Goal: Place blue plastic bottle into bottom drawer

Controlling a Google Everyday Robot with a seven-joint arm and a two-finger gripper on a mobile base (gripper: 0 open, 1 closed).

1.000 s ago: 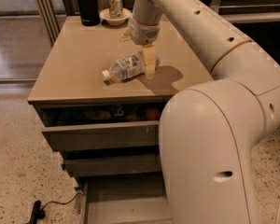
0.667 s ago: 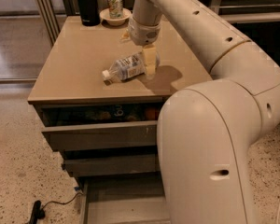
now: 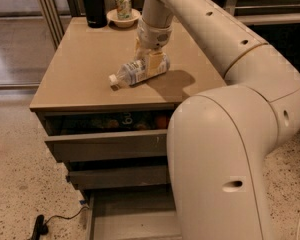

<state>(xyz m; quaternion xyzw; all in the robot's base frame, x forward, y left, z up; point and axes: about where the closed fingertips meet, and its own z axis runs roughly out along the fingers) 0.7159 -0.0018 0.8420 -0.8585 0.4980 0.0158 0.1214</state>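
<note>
1. Pincer [image 3: 149, 64]: on the end of a cream-white robot arm [image 3: 225, 44] and lowered onto the tan flat-topped bench [image 3: 85, 69]. It sat over the base end of item 2. Whether it was apart or clamped could not be told.
2. Small clear plastic bottle with blue-and-white label [image 3: 132, 74]: lying on its side on the bench, directly under the pincer. Its white cap [image 3: 112, 79] pointed away from the pincer toward the bench's left edge.
3. Tall black cylindrical flask [image 3: 93, 4]: upright at the bench's far edge, well beyond the pincer.
4. Pale printed metal can [image 3: 123, 4]: standing in a shallow cream bowl [image 3: 123, 19], beyond the pincer and just beside the flask.
5. Top grey-brown drawer [image 3: 107, 146]: below the pincer, partly open. Dim contents showed inside, including something orange.
6. Middle grey-brown drawer [image 3: 120, 176]: below the top drawer.
7. Bottom grey-brown drawer [image 3: 130, 221]: the lowest, far beneath the pincer and pulled out, showing a plain grey floor. The bottle was not in it.
8. Black cable [image 3: 45, 223]: on the speckled floor [image 3: 20, 174], well apart from the pincer.
</note>
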